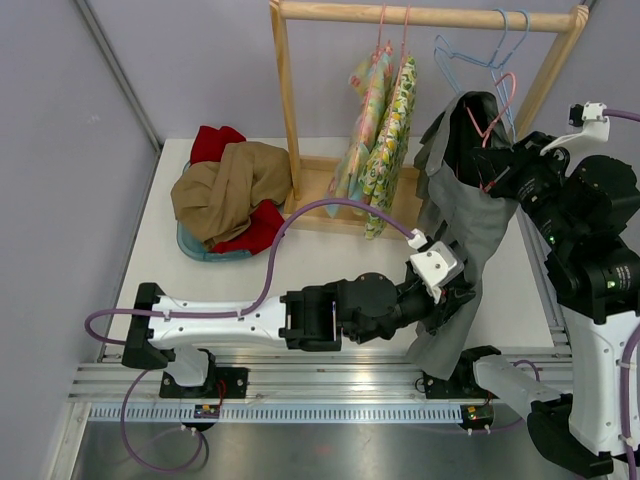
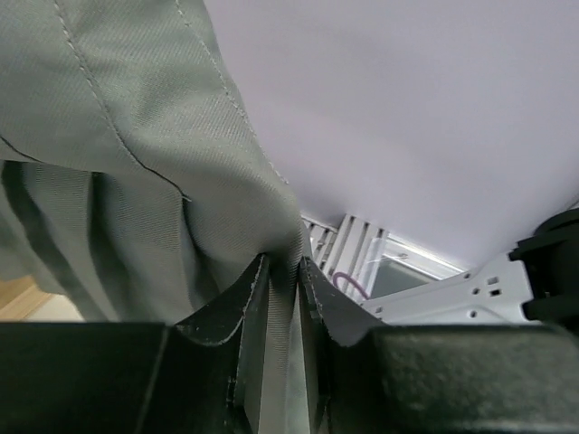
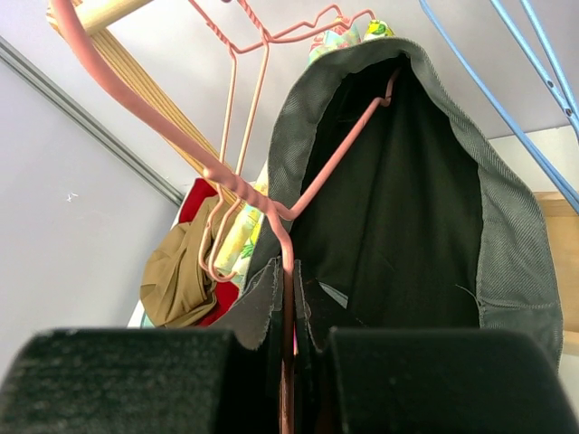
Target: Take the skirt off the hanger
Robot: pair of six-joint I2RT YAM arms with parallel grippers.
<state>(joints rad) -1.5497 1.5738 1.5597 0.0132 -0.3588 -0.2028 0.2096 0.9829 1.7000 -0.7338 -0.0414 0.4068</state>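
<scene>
Left claw (image 2: 282,267) clenched on the side of the grey twill skirt (image 1: 470,220). Right claw (image 3: 288,271) clamped on the thin pink wire hanger (image 3: 344,147) inside the skirt's waistband, over the desk's (image 1: 330,260) right side. Suggest pulling the fabric down and away, hanger fixed. Count: one skirt, two floral garments (image 1: 385,130) on the wooden rack (image 1: 285,100).

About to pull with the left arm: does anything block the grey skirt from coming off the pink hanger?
One arm of the pink hanger sits inside the grey skirt, the waist draped over its tip. The left gripper pinches the skirt's fabric, the right gripper the hanger. Nothing else visible blocks it.
</scene>
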